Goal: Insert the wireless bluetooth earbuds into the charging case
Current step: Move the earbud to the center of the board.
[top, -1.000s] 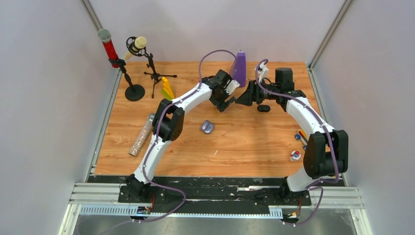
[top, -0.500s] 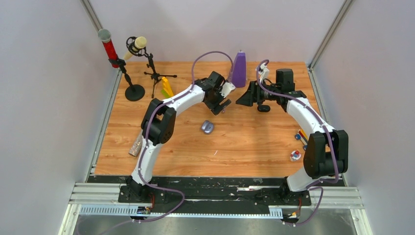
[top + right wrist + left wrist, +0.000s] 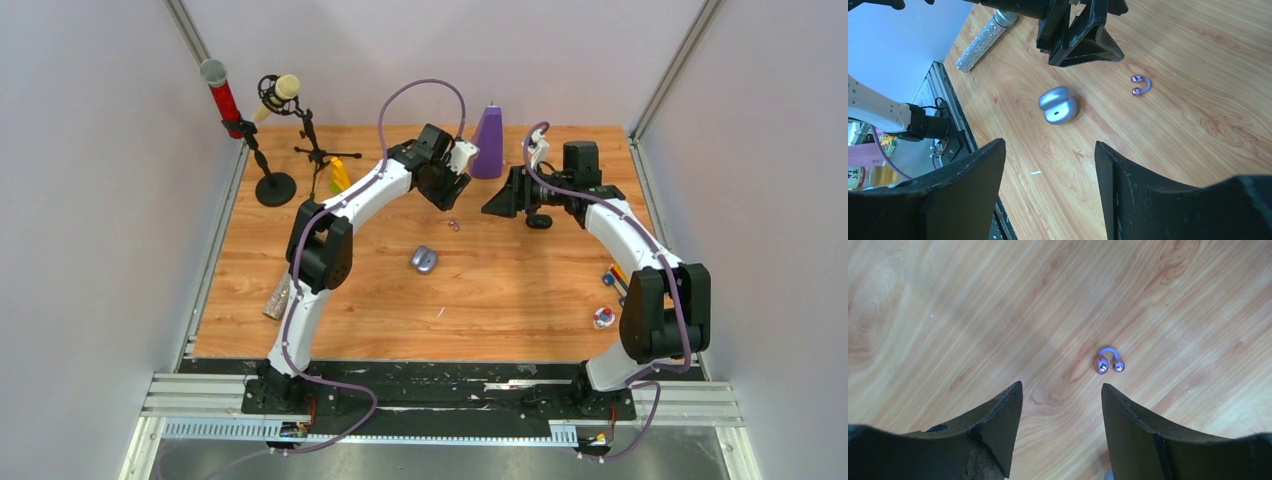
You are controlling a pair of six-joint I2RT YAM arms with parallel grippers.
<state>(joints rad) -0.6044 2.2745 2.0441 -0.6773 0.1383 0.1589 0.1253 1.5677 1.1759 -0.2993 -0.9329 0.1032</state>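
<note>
Top view: the left gripper (image 3: 446, 200) has risen straight up, baring the purple earbud (image 3: 454, 224) on the table (image 3: 520, 290), beyond the case (image 3: 424, 260).

Left wrist: jaws spread, empty, the earbud (image 3: 1109, 361) just ahead.

Right wrist: the right gripper (image 3: 1048, 145) gapes empty, pointing left.

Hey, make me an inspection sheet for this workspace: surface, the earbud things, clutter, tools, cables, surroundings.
Surface: wooden table, one white fleck near the front.
Job's things: pale purple earbud lying loose on the wood; pale purple case apart from it, looks shut; dark oval case beside the right arm; black buds nothing seen.
Clutter: purple cone, red microphone, cream microphone, glitter microphone, small bits at the right edge.
Tools: left tool open, empty, above the earbud; right tool open, empty.
Cables: purple cables looped along both arms.
Surroundings: pale walls; metal rail at the near edge.
</note>
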